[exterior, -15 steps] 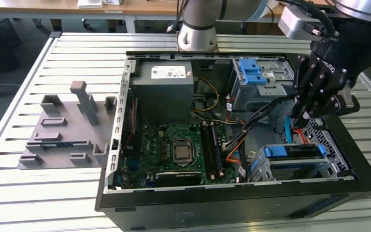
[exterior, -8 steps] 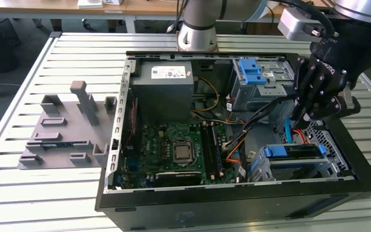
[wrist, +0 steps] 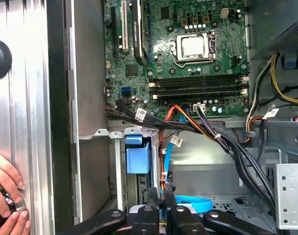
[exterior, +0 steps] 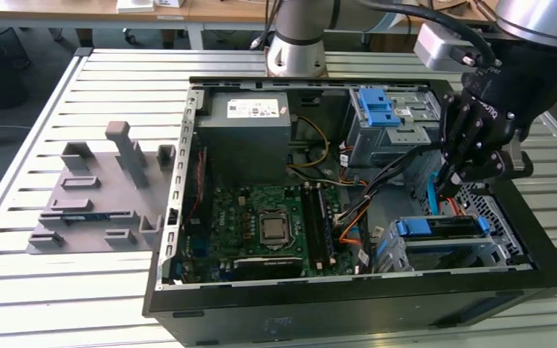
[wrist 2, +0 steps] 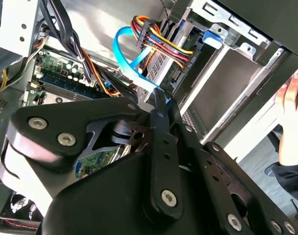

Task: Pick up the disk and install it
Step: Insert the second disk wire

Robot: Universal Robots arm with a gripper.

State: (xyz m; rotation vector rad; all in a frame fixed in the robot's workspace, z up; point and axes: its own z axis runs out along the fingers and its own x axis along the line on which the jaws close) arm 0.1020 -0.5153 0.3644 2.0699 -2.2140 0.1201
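You had the gripper (exterior: 458,174) low over the right end of the open case (exterior: 356,312) (the exterior view's right), just above the drive cage (exterior: 510,243). In both wrist views its fingers (wrist 2: 161,110) were pressed together. I could see a blue cable pinched between them.

The disk (exterior: 443,228) lay inside that cage, flat, with its blue frame facing the board (exterior: 259,217). It was near the gripper's tips but apart from them. Judging by that, pick-up was behind you and the step in hand was the install itself. The disk looked to be in its bay, though I could not tell whether it was fully home.

The blue cable (wrist 2: 124,54) looped right beside the fingertips, and a bundle of coloured leads (wrist 2: 161,41) ran to the back of the cage. Any further move there would have called for a straight, slow path that kept the closed fingers off those leads. It would also have needed a clear look at whether the frame had latched.

A person's hand (wrist: 7,196) rested on the table (exterior: 66,312) beside the case, well clear of the arm.

As for writing, the power supply (exterior: 249,119) carried a white sticker, and the gripper's body had pale lettering. The disk's label was hidden in the cage. I could not make out any of the print on these.
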